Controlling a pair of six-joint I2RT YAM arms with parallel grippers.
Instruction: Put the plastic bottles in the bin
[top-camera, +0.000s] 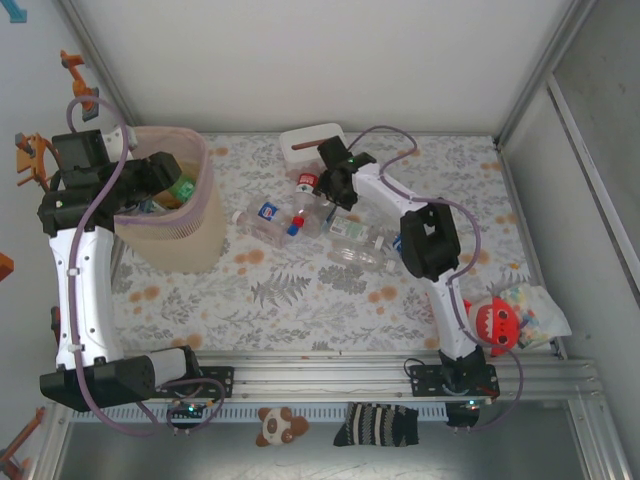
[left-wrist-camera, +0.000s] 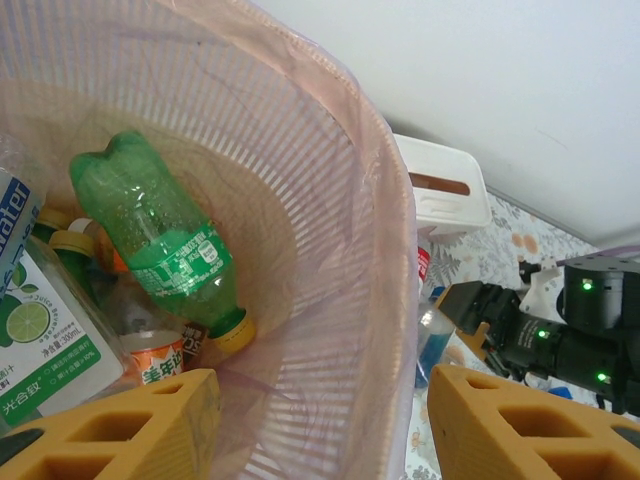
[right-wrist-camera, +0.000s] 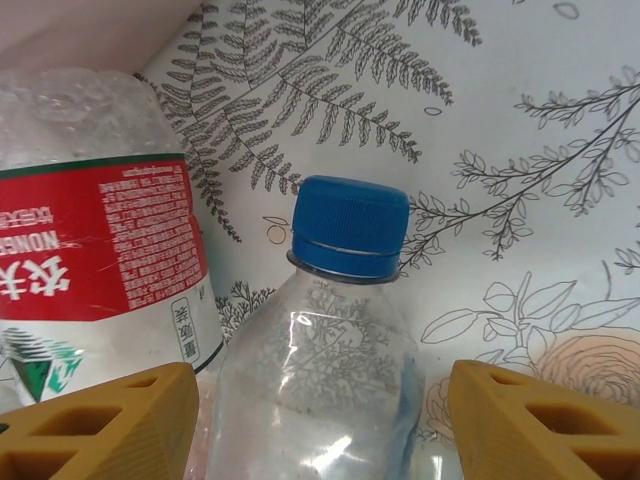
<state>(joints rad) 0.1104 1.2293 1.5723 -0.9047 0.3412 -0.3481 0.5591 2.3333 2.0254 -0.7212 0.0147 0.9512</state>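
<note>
The pinkish latticed bin (top-camera: 190, 235) stands at the left, and my left gripper (top-camera: 160, 178) hangs open above its mouth. Between its fingers I see the bin's wall (left-wrist-camera: 340, 300). Inside lie a green bottle (left-wrist-camera: 165, 245) with a yellow cap and several other labelled bottles (left-wrist-camera: 45, 330). Several clear plastic bottles (top-camera: 290, 222) lie in a cluster mid-table. My right gripper (top-camera: 335, 188) is low over that cluster. It stands open around a clear bottle with a blue cap (right-wrist-camera: 325, 350), its right finger clear of the plastic. A red-labelled bottle (right-wrist-camera: 95, 235) lies just left of it.
A white tissue box (top-camera: 312, 140) sits behind the bottle cluster, near the back wall. A red plush toy (top-camera: 495, 322) and a crumpled bag (top-camera: 530, 310) lie at the front right. The flowered tablecloth (top-camera: 300, 300) in front of the bottles is bare.
</note>
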